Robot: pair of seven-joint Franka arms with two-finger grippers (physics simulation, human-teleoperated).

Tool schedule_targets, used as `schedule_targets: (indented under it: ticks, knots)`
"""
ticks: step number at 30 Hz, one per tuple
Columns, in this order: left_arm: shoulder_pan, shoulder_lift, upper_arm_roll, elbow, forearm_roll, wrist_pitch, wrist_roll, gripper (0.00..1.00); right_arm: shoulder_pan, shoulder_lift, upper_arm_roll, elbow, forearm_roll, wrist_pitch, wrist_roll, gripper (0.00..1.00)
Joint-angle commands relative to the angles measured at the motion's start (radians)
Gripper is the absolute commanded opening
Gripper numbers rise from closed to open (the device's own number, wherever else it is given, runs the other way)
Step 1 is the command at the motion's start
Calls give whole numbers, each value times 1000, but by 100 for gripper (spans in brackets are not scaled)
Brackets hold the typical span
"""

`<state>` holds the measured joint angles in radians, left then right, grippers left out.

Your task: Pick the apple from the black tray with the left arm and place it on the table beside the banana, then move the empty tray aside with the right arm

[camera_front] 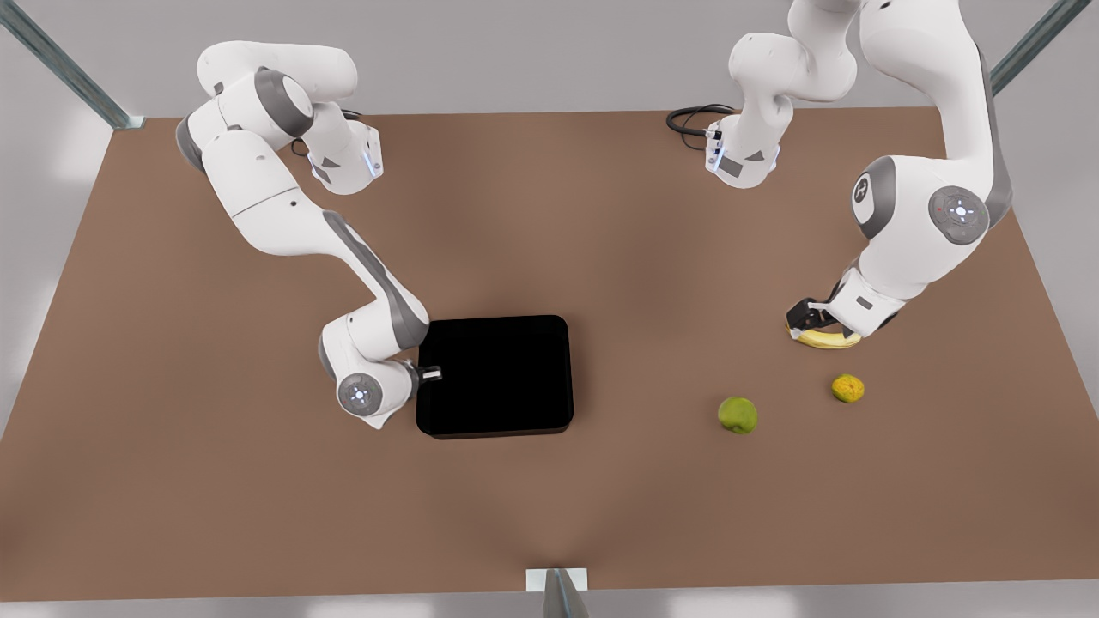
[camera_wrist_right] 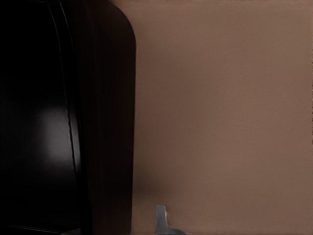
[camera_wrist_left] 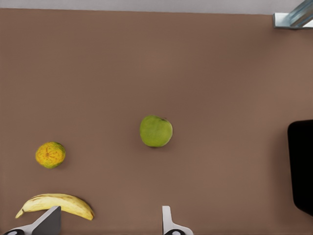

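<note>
The yellow-green apple (camera_front: 737, 415) (camera_wrist_left: 156, 131) rests on the brown table (camera_front: 549, 215), a short way from the banana (camera_front: 828, 341) (camera_wrist_left: 56, 204). My left gripper (camera_front: 807, 319) (camera_wrist_left: 107, 226) hovers over the banana, open, with nothing between its fingers. The black tray (camera_front: 496, 375) (camera_wrist_right: 39, 122) (camera_wrist_left: 301, 166) lies with nothing on it near the table's middle. My right gripper (camera_front: 429, 373) (camera_wrist_right: 105, 226) is low at the tray's edge on the front view's left, open. One finger (camera_wrist_right: 161, 219) stands just outside the rim; the other is lost in the tray's dark.
A small bumpy orange-yellow fruit (camera_front: 847, 389) (camera_wrist_left: 50, 154) sits near the banana. A black cable (camera_front: 691, 120) loops at the table's back edge. Grey metal posts (camera_front: 556, 592) stand at the corners and front edge.
</note>
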<state>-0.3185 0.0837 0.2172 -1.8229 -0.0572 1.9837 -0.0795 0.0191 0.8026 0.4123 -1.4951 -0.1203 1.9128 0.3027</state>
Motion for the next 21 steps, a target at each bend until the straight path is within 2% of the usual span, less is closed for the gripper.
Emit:
schedule_targets:
  ticks: [1,4,10,15,21]
  knots:
    - [-2,-1,1,1,2,-5,18,100,-1,-2,0,1,2,6,-39,41]
    - [-4,-1,-1,1,2,-5,14,100,-1,-3,0,1,4,6,-37,25]
    - [-4,-1,1,1,2,-5,14,100,-1,-8,2,13,4,-6,-27,14]
    - [-4,-1,1,1,2,-6,14,100,-2,-45,14,29,5,-69,-30,10]
    - [-4,-1,1,1,2,-6,12,100,-10,-108,14,45,28,-179,-42,9]
